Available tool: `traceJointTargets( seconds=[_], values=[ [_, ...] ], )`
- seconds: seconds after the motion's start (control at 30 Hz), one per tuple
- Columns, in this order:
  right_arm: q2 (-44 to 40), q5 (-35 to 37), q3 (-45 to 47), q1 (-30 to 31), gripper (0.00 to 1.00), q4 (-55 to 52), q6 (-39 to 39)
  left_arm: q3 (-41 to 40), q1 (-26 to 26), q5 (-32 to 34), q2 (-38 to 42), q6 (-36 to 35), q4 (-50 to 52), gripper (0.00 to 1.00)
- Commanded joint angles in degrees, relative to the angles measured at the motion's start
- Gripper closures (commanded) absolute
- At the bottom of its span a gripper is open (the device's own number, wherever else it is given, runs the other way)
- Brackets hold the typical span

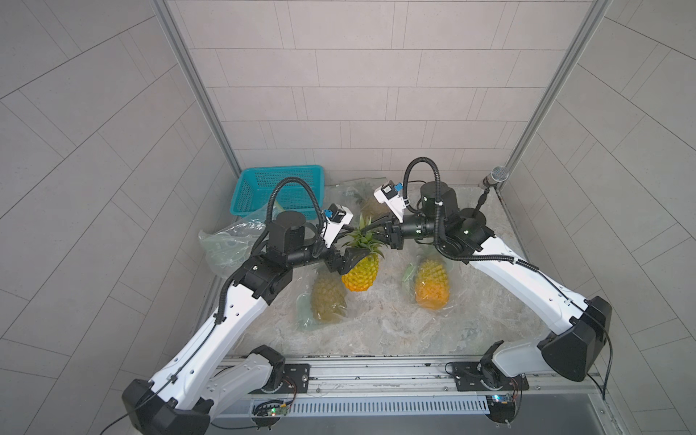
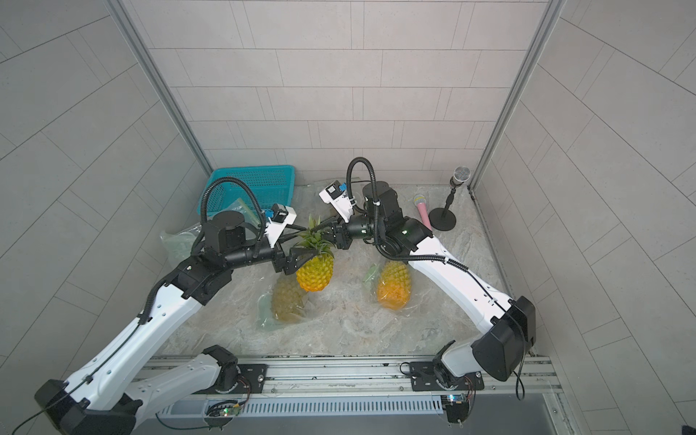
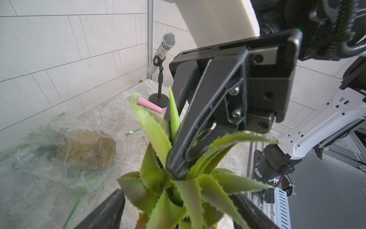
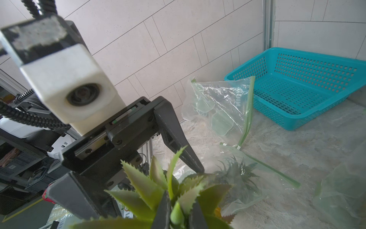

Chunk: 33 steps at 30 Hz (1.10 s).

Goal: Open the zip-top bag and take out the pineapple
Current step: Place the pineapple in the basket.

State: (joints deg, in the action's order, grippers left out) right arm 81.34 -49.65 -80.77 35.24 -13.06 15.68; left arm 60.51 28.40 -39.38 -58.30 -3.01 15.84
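Yellow pineapple (image 1: 360, 275) hangs above my table (image 1: 376, 327), right tool (image 3: 176, 169) pinching its crown (image 3: 153, 170), left tool (image 1: 352, 261) spread wide beside it.

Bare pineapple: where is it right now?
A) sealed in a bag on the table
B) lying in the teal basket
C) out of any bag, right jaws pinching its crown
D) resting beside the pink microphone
C: the bare pineapple hangs free of any bag, the right gripper has its jaws shut on the crown leaves, and the left gripper has its jaws open around the fruit's top.
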Motion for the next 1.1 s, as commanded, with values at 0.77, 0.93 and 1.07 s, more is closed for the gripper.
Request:
traceJointTargets(
  seconds=[0.77, 0.93, 1.07],
  values=[
    [-13.82, 31.37, 8.41, 2.11, 0.41, 7.14, -2.93, 2.84, 1.66, 32.47, -3.34, 7.83, -9.66, 1.0],
    [-16.64, 35.24, 10.52, 1.38, 0.4, 6.87, -3.1, 5.52, 1.31, 43.44, -6.16, 8.27, -12.31, 1.0],
    [-17.74, 36.24, 11.38, 0.56, 0.39, 6.32, -2.88, 9.79, -1.06, 53.19, -9.96, 8.47, -12.94, 1.0]
  ],
)
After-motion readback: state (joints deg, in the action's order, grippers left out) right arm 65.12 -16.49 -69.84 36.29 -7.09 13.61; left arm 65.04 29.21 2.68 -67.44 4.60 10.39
